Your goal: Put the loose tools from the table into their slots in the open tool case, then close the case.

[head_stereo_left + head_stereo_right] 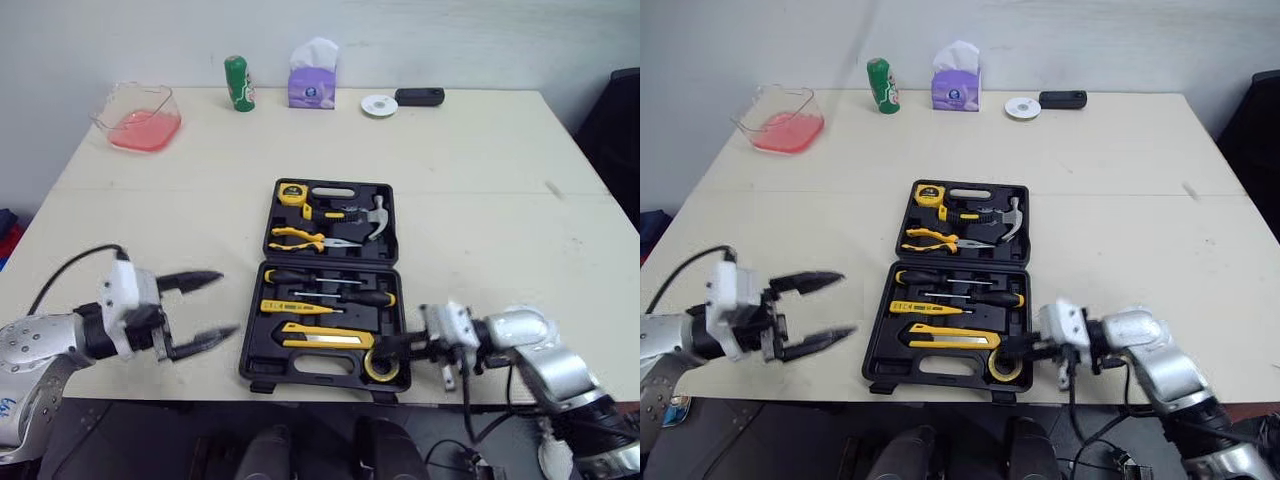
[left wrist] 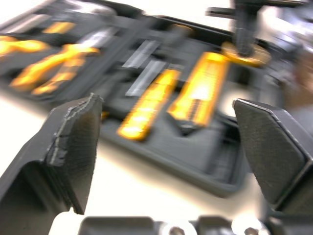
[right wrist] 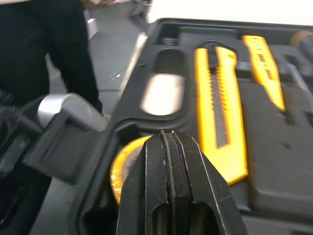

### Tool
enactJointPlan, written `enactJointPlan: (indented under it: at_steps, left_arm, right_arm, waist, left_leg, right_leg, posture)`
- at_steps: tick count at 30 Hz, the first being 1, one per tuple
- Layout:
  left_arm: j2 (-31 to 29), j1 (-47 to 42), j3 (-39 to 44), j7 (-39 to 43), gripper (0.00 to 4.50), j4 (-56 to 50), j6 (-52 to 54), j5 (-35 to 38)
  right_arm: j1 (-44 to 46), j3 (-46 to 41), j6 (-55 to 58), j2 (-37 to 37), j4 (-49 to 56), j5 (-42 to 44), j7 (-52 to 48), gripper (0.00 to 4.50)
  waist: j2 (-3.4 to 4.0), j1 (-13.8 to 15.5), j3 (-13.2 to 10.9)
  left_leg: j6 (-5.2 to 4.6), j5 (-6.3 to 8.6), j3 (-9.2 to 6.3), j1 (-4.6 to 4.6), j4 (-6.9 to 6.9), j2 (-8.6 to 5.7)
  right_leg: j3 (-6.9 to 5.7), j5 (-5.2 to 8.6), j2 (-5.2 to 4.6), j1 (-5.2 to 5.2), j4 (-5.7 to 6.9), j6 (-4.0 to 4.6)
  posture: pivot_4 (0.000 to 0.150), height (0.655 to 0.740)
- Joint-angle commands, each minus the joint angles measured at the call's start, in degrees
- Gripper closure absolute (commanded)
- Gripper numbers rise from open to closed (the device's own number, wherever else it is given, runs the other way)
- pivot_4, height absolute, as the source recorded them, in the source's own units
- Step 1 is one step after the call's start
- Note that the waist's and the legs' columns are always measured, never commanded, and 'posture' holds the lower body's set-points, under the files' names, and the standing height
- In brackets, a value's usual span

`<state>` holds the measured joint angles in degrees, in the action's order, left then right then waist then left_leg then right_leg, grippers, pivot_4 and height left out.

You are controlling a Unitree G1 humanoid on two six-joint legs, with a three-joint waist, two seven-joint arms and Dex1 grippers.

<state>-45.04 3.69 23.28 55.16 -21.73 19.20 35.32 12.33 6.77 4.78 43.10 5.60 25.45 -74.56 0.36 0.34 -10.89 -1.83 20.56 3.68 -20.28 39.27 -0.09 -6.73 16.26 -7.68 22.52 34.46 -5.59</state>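
Sitting near the front edge of the worktop (image 1: 480,180), the black tool case (image 1: 330,256) lies open and flat. Its far half holds a yellow tape measure (image 1: 291,193), a hammer (image 1: 372,217) and pliers (image 1: 300,238) with yellow handles. Its near half holds two screwdrivers (image 1: 345,298) with black and yellow handles, a thin yellow tool (image 1: 300,308) (too small to tell what kind), a yellow utility knife (image 1: 325,338) and a yellow roll of tape (image 1: 380,366) in the near right corner.

The right gripper (image 1: 388,347) reaches in from the right side to that corner. Its two fingers (image 3: 171,186) are pressed tight together with nothing between them. The tip is right by the roll of tape, but I cannot tell if it touches.

The left gripper (image 1: 225,305) hangs just beside the left side of the case. Its fingers are spread wide apart with nothing in them, and they point at the case.

Along the far edge of the worktop stand a clear bowl (image 1: 140,118) with pink stuff in it, a green can (image 1: 238,83), a purple tissue box (image 1: 312,88), a small white disc (image 1: 379,105) and a black gadget (image 1: 419,97), all well apart from the case.
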Motion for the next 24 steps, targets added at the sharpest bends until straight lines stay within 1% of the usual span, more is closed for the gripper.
enactJointPlan:
  at_steps: [1, 3, 4, 6, 10, 11, 14, 19, 21, 22, 24]
  left_arm:
    - [0.5, -1.0, 3.2, -4.0, 0.26, 2.3, 0.7, -0.3]
    - [0.5, -1.8, 3.0, -5.3, 0.87, 5.2, 0.1, -1.9]
    - [0.5, -3.1, 2.4, -6.6, 1.27, 7.8, 1.1, -2.5]
    - [0.4, -5.6, 0.9, -7.7, 2.21, 11.7, 1.4, -3.6]
    - [0.4, -10.6, -5.9, -6.6, 4.17, 16.7, 1.1, -7.9]
    - [0.8, -11.7, -7.1, -6.6, 4.46, 17.4, 1.1, -8.4]
    - [2.5, -15.3, -11.6, -7.6, 4.46, 18.8, 1.1, -11.0]
    - [4.9, -21.3, -16.1, -8.9, 4.46, 26.0, -1.1, -15.9]
    - [3.9, -24.3, -19.4, -10.4, 4.46, 31.9, -6.7, -22.7]
    - [4.6, -26.0, -19.1, -11.1, 4.46, 33.8, -6.8, -22.9]
    - [7.1, -28.5, -17.3, -12.3, 4.46, 35.4, -5.2, -20.3]
  right_arm:
    - [0.2, -7.8, 7.0, 2.6, 4.0, 5.5, 3.5, 4.48]
    - [-0.2, -10.5, 7.9, 4.3, 2.3, 4.6, 4.7, 4.5]
    - [0.5, -12.0, 6.7, 4.8, -1.2, 2.8, 5.8, 4.5]
    - [2.2, -12.9, 4.2, 5.1, -6.4, 0.0, 7.2, 4.5]
    - [5.9, -10.9, -0.3, 4.0, -14.2, -5.6, 8.1, 4.5]
    - [6.5, -10.4, -2.0, 3.7, -15.8, -7.0, 8.2, 4.5]
    - [7.6, -7.8, -1.6, 1.5, -17.9, -9.3, 9.4, 4.5]
    - [11.5, -4.5, -3.4, -3.3, -20.8, -13.0, 11.9, 4.5]
    - [13.3, -3.5, -3.5, -5.0, -22.6, -14.1, 12.7, 4.5]
    - [13.8, -3.0, -2.9, -5.4, -22.8, -14.3, 12.5, 4.5]
    - [14.6, -2.4, -3.2, -5.9, -23.3, -15.0, 12.4, 4.5]
  waist:
    - [0.0, 0.0, 0.0]
    - [0.0, 0.0, 0.0]
    - [0.0, 0.0, 0.0]
    - [-0.01, -0.1, 0.0]
    - [0.0, -0.3, 0.0]
    - [0.0, -0.2, 0.0]
    - [-0.02, -0.3, 0.0]
    - [0.0, -0.6, 0.0]
    - [0.0, -0.6, 0.0]
    - [0.0, -0.6, 0.0]
    - [0.0, -0.5, 0.0]
  left_leg:
    - [0.02, 0.01, -0.01, -0.01, 0.0, 0.03]
    - [0.05, 0.03, -0.03, 0.0, -0.11, 0.08]
    - [0.05, 0.03, -0.02, -0.02, -0.13, 0.08]
    - [0.02, 0.02, 0.04, -0.03, -0.13, 0.06]
    - [-0.1, -0.06, 0.16, -0.02, -0.12, -0.07]
    - [-0.1, -0.05, 0.16, -0.02, -0.12, -0.06]
    - [-0.07, -0.06, 0.15, -0.05, -0.13, -0.03]
    - [-0.05, -0.11, 0.3, -0.02, -0.1, -0.04]
    - [-0.05, -0.14, 0.37, 0.0, -0.09, -0.04]
    - [-0.04, -0.17, 0.37, 0.02, -0.09, -0.04]
    - [-0.03, -0.19, 0.31, -0.01, -0.09, -0.04]
  right_leg:
    - [-0.03, 0.0, 0.03, 0.0, 0.0, 0.0]
    - [-0.08, 0.01, 0.11, -0.02, 0.05, 0.01]
    - [-0.1, 0.01, 0.13, -0.01, 0.03, 0.01]
    - [-0.09, 0.01, 0.15, -0.01, 0.04, 0.01]
    - [-0.08, -0.05, 0.11, 0.0, 0.09, -0.1]
    - [-0.06, -0.05, 0.11, 0.02, 0.1, -0.1]
    - [-0.03, -0.05, 0.13, 0.03, 0.08, -0.1]
    - [-0.2, -0.05, 0.21, 0.08, 0.22, -0.1]
    - [-0.3, -0.05, 0.22, 0.12, 0.3, -0.11]
    - [-0.34, -0.05, 0.23, 0.12, 0.31, -0.1]
    - [-0.39, -0.05, 0.25, 0.13, 0.31, -0.1]
  posture:
    - [0.15, 0.74]
    - [0.15, 0.74]
    - [0.15, 0.74]
    - [0.15, 0.74]
    - [0.15, 0.74]
    - [0.15, 0.74]
    - [0.15, 0.74]
    - [0.15, 0.74]
    - [0.15, 0.74]
    - [0.15, 0.74]
    - [0.15, 0.74]
